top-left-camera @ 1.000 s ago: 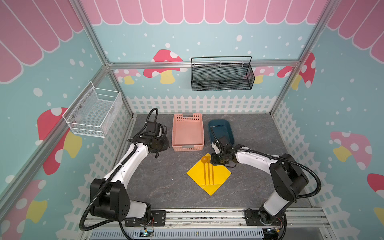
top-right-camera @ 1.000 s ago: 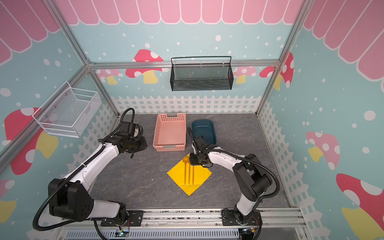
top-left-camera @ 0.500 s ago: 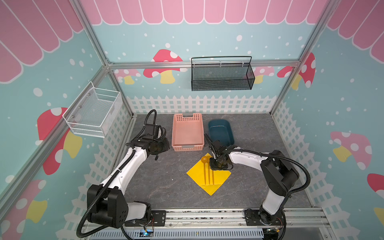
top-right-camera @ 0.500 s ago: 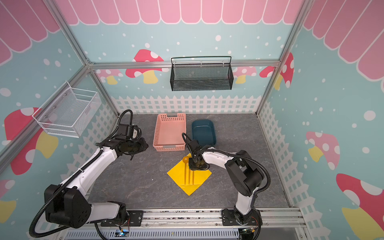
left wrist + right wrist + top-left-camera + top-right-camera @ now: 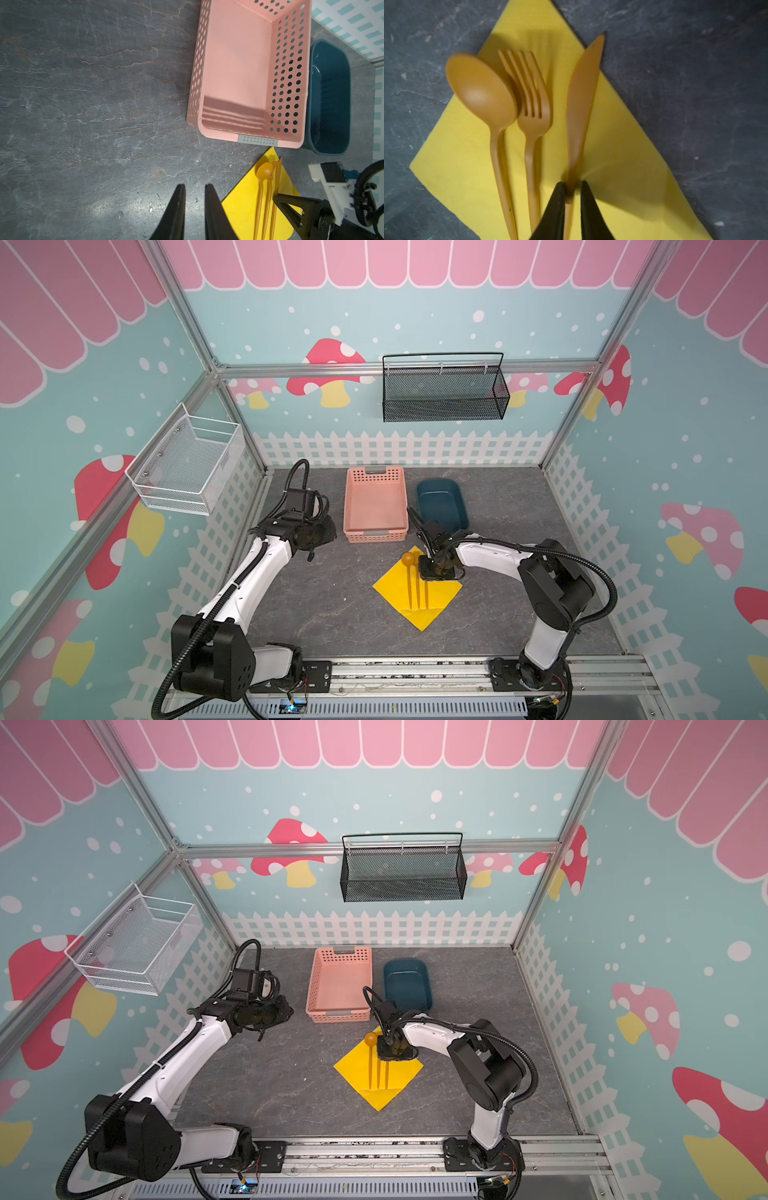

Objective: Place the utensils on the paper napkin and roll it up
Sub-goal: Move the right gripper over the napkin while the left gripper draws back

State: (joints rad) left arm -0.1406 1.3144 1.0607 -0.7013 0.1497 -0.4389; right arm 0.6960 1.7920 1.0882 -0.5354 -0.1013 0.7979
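Here, right gripper [image 5: 572, 187] is closing around the smooth serrated knife [image 5: 581, 108] on paper napkin [image 5: 623, 166].

Top views high overhead, wrist views close, sharing paper napkin [image 5: 623, 145]

Surface: grey stone-patterned table top [image 5: 324, 605], seen whole in both top views.
Item 1: pink perforated basket [image 5: 376, 539], at 12 o'clock from the table's middle, upright, open side up.
Item 2: dark blue tub [image 5: 461, 506], at 1 o'clock, just beside the basket.
Item 3: paper napkin [image 5: 440, 593], bright yellow, flat, close to the middle toward 6 o'clock, set corner-on; its 12 o'clock corner lies near the basket's front wall.
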